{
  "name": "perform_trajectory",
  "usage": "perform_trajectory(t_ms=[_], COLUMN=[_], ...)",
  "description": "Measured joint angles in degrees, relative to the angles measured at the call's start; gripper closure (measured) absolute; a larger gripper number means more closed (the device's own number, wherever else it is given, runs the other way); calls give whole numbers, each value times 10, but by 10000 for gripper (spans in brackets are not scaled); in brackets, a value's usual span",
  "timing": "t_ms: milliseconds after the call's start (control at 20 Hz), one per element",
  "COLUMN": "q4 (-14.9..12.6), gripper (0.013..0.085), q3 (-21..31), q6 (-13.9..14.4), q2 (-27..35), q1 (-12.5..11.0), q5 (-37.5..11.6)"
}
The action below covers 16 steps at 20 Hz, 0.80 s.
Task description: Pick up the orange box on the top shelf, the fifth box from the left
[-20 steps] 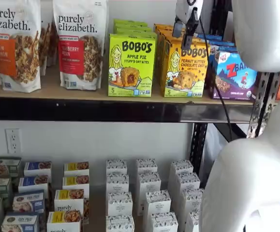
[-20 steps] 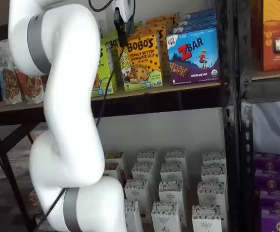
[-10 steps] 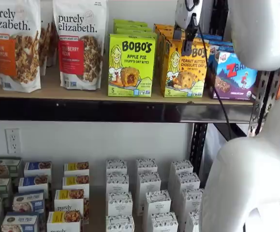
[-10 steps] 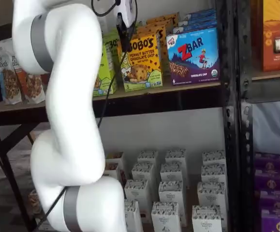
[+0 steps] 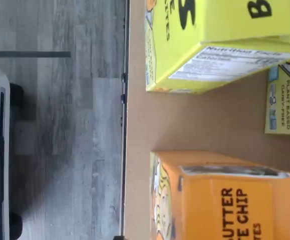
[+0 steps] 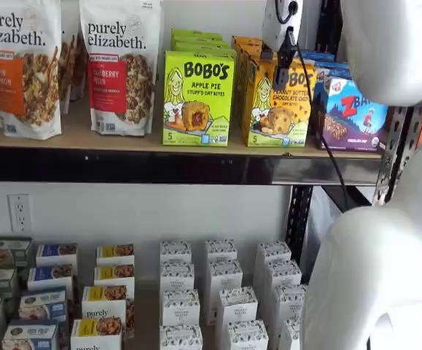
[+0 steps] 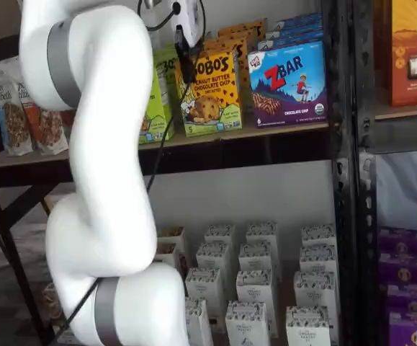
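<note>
Facing "BOBO'S" orange box [image 6: 279, 103]

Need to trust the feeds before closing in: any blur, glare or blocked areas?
Wrist view: close, soft, orange box cropped. In a shelf view the gripper covers its top; the beam reflects. In a shelf view the white arm hides the left.

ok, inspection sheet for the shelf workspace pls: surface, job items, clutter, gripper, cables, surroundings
Surface: top shelf, tan board on black beam.
Job's things: orange box upright at the shelf front, not gripped.
Clutter: green Apple Pie box to one side, ZBar box to the other; granola bags.
Gripper: gripper in front of the orange box's top; finger gap not visible.
Cables: black cable hanging beside the gripper.
Surroundings: small white cartons on the lower level.
</note>
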Motion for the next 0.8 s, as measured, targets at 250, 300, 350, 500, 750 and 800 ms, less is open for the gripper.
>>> perform_trajectory(t_ms=[250, 300, 350, 500, 750, 800], q4=[5, 6, 7, 9, 10, 10], gripper=[250, 290, 290, 370, 450, 450], q3=[9, 9, 9, 8, 7, 7], q6=[-3, -3, -4, -6, -7, -7], q2=[-3, -3, -3, -3, -2, -2], q1=[-3, -4, -5, -7, -9, -9], q5=[-11, -12, -13, -13, -13, -13])
